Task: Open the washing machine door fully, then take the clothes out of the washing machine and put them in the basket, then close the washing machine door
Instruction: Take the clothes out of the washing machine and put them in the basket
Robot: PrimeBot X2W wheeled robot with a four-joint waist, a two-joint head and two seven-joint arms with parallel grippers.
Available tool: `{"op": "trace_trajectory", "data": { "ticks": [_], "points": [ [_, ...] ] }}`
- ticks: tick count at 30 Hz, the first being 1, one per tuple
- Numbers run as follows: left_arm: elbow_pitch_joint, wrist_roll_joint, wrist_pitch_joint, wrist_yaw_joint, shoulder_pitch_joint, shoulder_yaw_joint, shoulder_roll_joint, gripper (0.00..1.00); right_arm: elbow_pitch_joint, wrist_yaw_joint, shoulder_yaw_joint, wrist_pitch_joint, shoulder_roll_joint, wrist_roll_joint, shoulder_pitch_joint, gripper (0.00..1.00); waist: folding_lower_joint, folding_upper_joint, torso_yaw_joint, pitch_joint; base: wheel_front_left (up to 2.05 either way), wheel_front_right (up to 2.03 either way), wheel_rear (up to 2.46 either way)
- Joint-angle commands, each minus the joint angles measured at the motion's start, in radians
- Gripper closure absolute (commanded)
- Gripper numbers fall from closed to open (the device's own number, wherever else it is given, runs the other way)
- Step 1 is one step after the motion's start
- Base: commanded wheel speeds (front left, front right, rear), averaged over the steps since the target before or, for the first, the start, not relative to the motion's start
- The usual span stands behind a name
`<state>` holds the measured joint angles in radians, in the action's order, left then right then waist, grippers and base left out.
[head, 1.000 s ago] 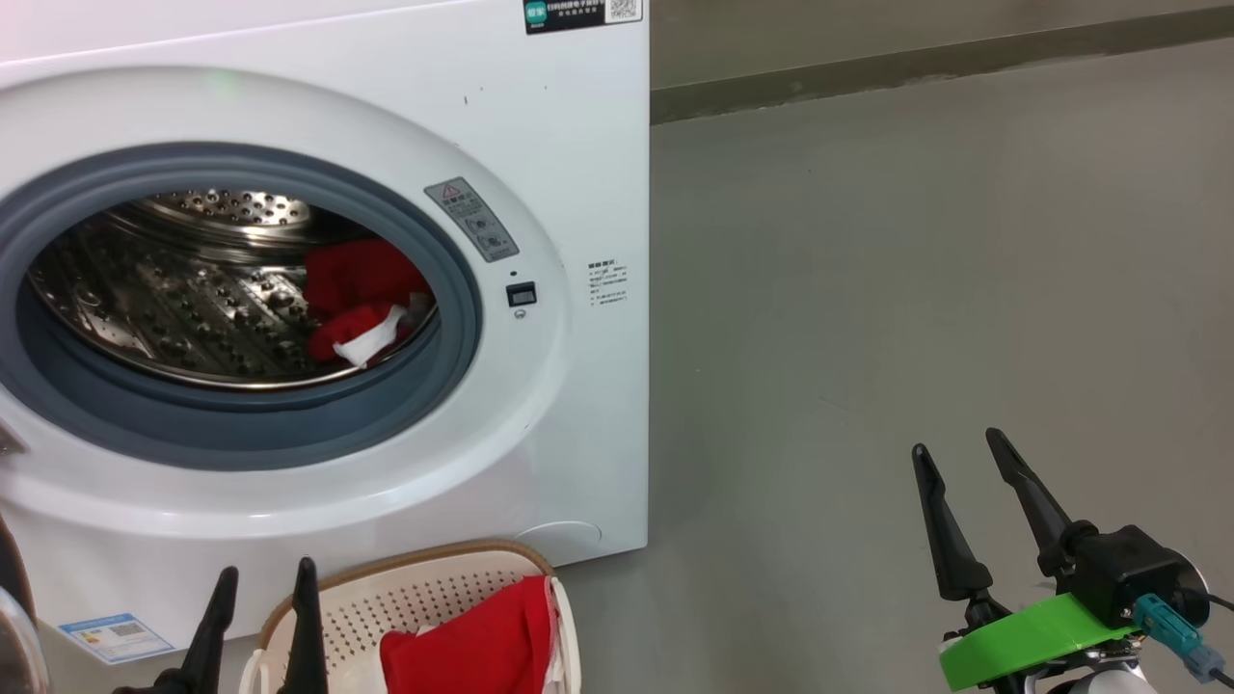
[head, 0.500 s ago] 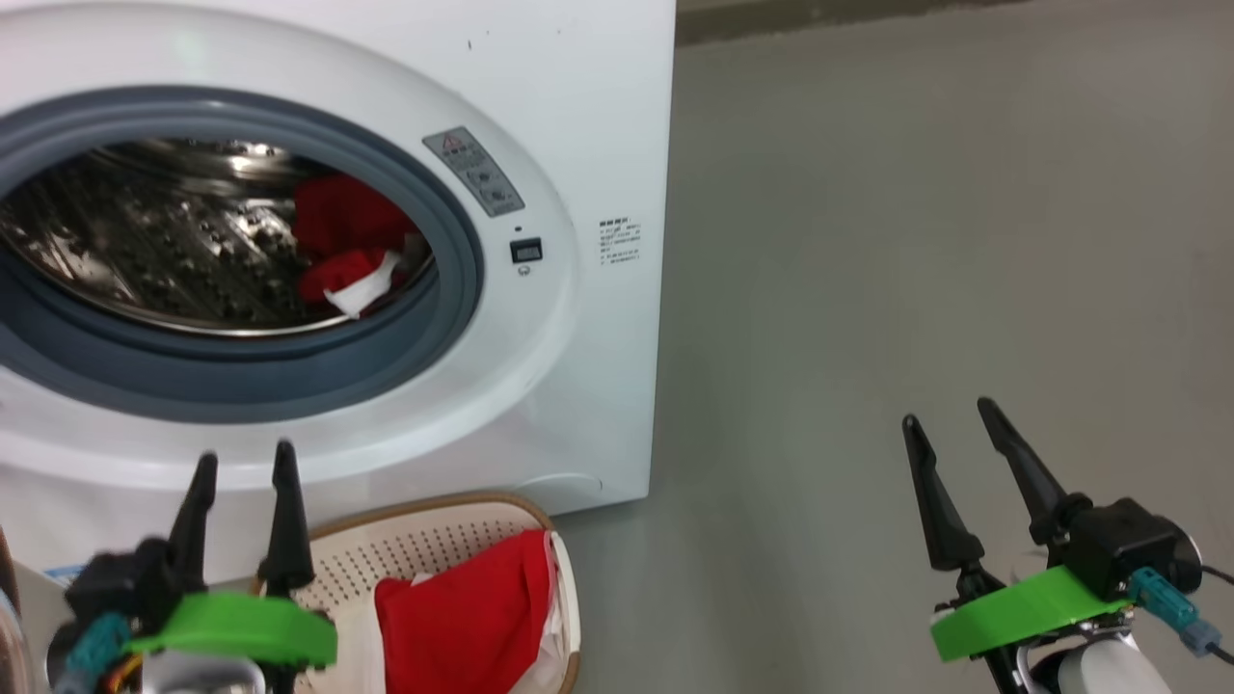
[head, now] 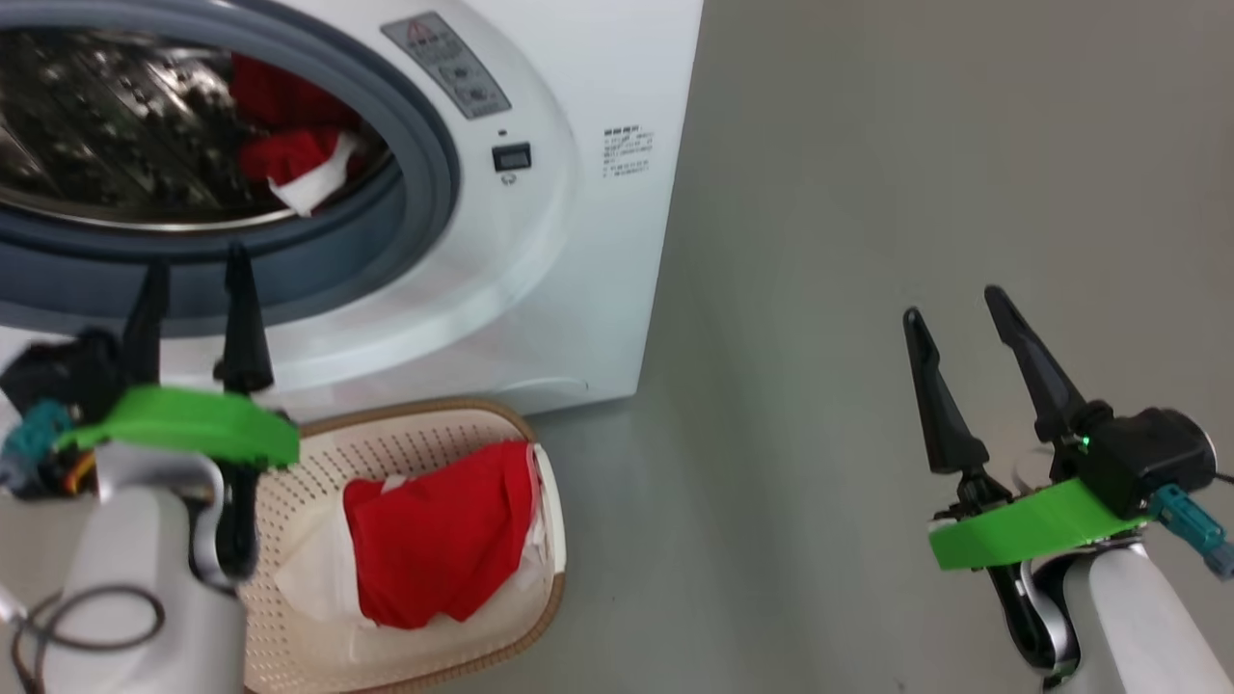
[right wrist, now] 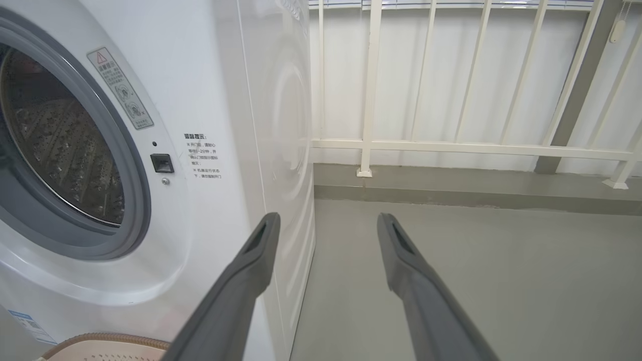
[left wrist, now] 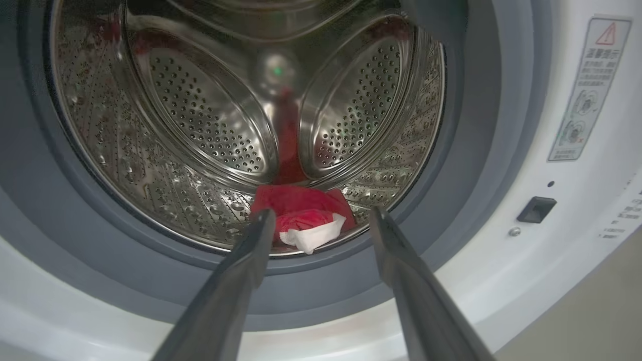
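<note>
So, my left gripper (head: pixel 195 265) hangs empty, fingers apart, just in front of the washing machine (head: pixel 598 241) opening. It's aimed at the red-and-white clothes (left wrist: pixel 306 220) at the drum's (left wrist: pixel 200 115) near edge. Over the floor (head: pixel 868 145), well to the right, my right gripper (head: pixel 952 304) is spread too (holding nothing). A red garment (head: pixel 439 540) lies in the basket (head: pixel 415 410) by the machine's front.

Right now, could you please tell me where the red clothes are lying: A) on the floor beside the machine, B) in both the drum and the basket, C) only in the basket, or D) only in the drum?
B: red clothes lie at the front of the drum, and another red garment lies in the basket.
</note>
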<state>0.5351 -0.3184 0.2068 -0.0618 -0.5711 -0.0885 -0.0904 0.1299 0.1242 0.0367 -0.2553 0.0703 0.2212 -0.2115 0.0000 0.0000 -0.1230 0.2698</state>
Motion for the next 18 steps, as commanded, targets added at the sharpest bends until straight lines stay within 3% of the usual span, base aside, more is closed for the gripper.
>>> {"op": "trace_trajectory", "data": {
  "ticks": [1,18],
  "points": [
    [-0.003,-0.003,0.003,-0.003,-0.051,-0.022,-0.040,0.00,-0.033,0.007,0.026,-0.006,0.012,0.009,-0.030,0.00,0.0000,0.0000,-0.011,0.078,0.00,0.00,0.00],
    [0.434,-0.083,-0.030,-0.011,-0.513,-0.037,-0.049,0.00,-0.066,0.007,0.078,-0.006,0.050,0.049,-0.099,0.00,0.0000,0.0000,-0.041,0.253,0.00,0.00,0.00]
  ]
}}
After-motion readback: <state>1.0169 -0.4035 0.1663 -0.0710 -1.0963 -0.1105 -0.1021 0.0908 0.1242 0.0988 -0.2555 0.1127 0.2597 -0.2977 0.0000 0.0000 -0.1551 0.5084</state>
